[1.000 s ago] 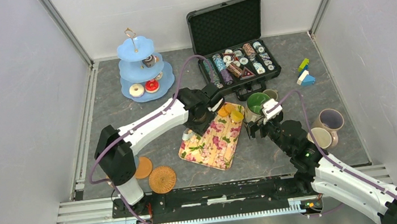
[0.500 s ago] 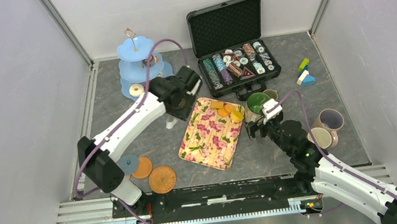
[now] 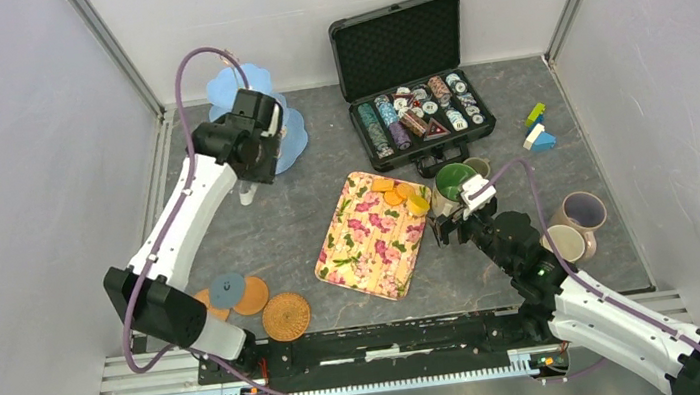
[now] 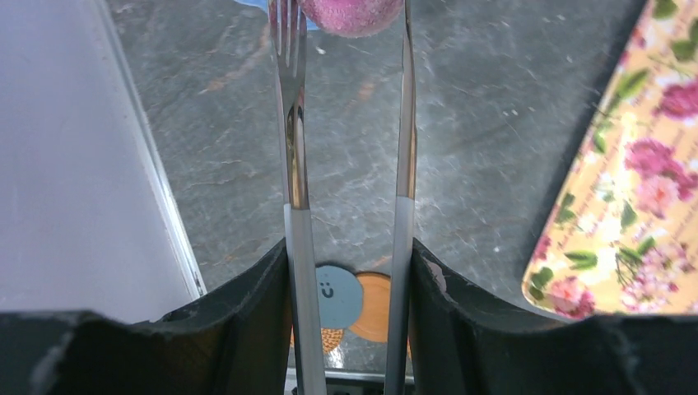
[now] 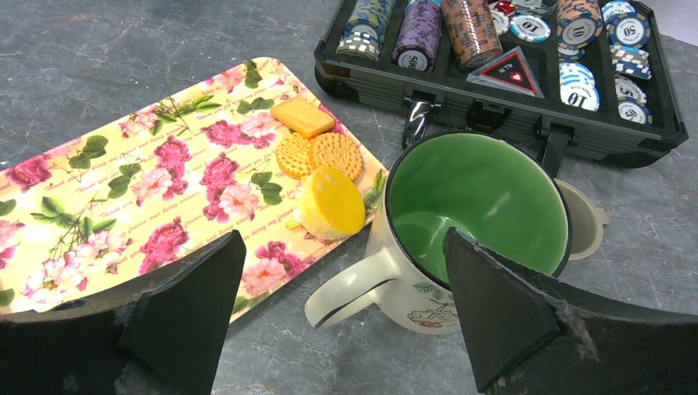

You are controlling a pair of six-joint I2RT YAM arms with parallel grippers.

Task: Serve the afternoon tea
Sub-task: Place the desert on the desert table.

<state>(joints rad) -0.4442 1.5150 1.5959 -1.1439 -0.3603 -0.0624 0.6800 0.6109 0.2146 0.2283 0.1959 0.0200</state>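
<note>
Your left pincer (image 4: 350, 251), half closed, clamps tongs (image 4: 294, 164) nipping a pink cake (image 4: 350, 15) ahead. Light, round, likely slippery: best held across its middle. Right pincer (image 5: 342, 239) gapes empty.

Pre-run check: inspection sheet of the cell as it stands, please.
Surface: grey marbled table, crowded.
Job's things: floral tray holds biscuits and yellow cake; green-lined mug beside it; lilac mug and pale mug at right; coasters by left base; blue tiered stand far left.
Clutter: open poker chip case; building blocks far right.
Grippers: left gripper shut on tongs pinching a pink treat; right gripper open, facing green-lined mug.
Cables: purple cables loop over both arms, none seen snagged.
Surroundings: white walls; nothing else seen.
</note>
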